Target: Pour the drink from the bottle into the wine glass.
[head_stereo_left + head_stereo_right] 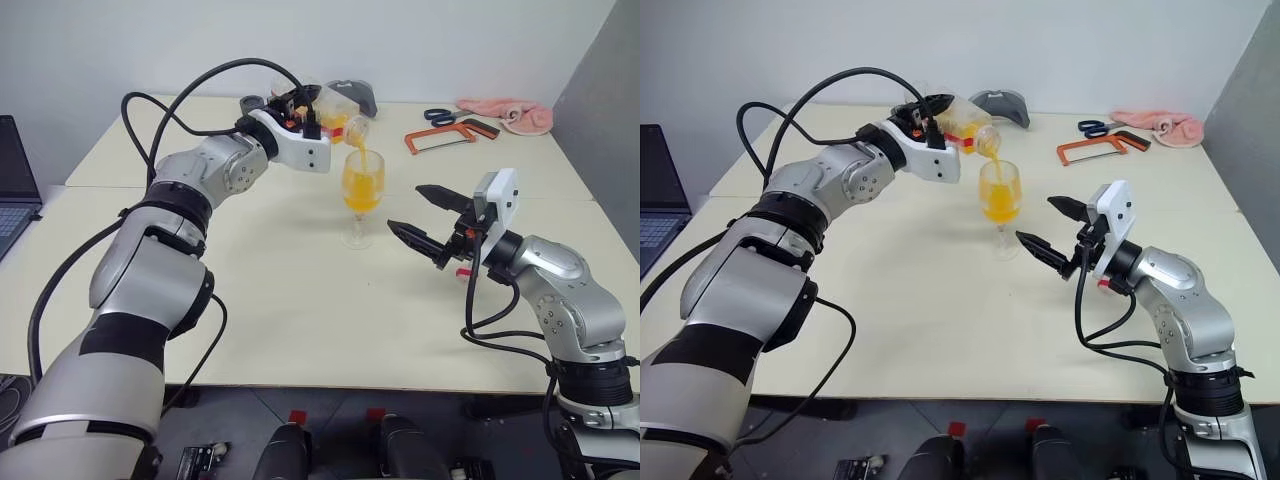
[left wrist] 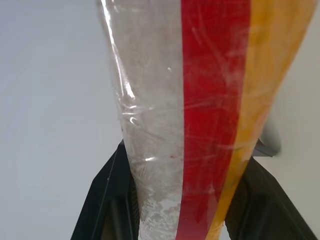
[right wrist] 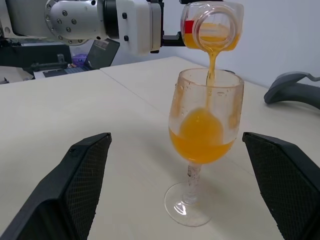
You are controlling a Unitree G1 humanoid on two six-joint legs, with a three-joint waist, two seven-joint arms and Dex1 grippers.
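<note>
While tilted bottle [image 1: 335, 108] pours — drink [image 3: 212, 65] streaming, wine glass [image 1: 362, 190] approx half full

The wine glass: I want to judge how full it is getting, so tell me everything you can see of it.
The wine glass is clear, with a rounded bowl, a thin stem and a round foot. It stands upright on the pale table, between the two arms. Orange drink fills roughly the lower half of the bowl, and splashes cling to the inner wall above it. A thin stream falls into it from the tilted, uncapped bottle held over the rim by the left gripper. The open right gripper sits beside it without touching.
</note>
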